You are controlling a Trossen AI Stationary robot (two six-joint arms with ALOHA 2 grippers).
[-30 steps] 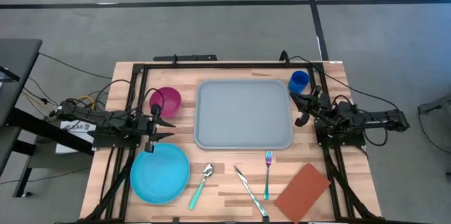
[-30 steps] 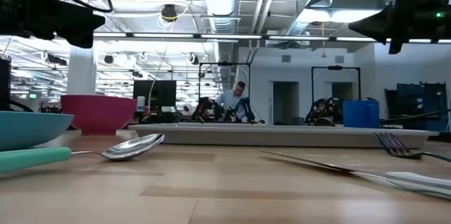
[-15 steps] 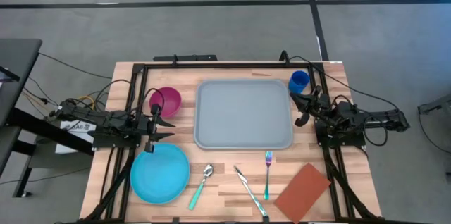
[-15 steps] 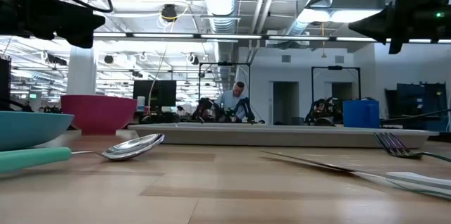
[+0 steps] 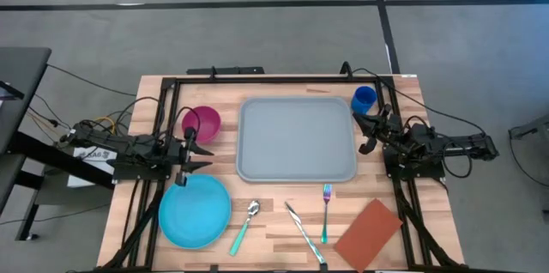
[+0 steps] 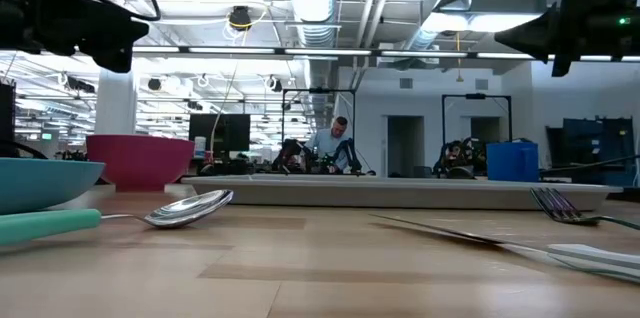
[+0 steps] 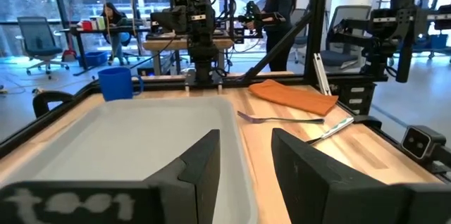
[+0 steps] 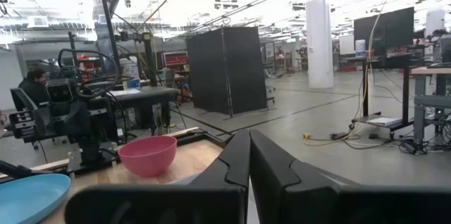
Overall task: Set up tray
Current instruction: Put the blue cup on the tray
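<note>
So: grey-blue tray (image 5: 297, 139) bare, setup not begun. Left gripper (image 5: 199, 154) parted near blue plate (image 5: 195, 211); right gripper (image 5: 367, 135) closed, empty. Next likely: grasp plate rim.

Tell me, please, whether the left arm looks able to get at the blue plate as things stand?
Probably yes: the left end effector sits open just above the blue plate, and nothing lies between them or on the plate.

left gripper (image 5: 206, 150) parted, raised | right gripper (image 5: 365, 132) seemingly closed, raised
</note>
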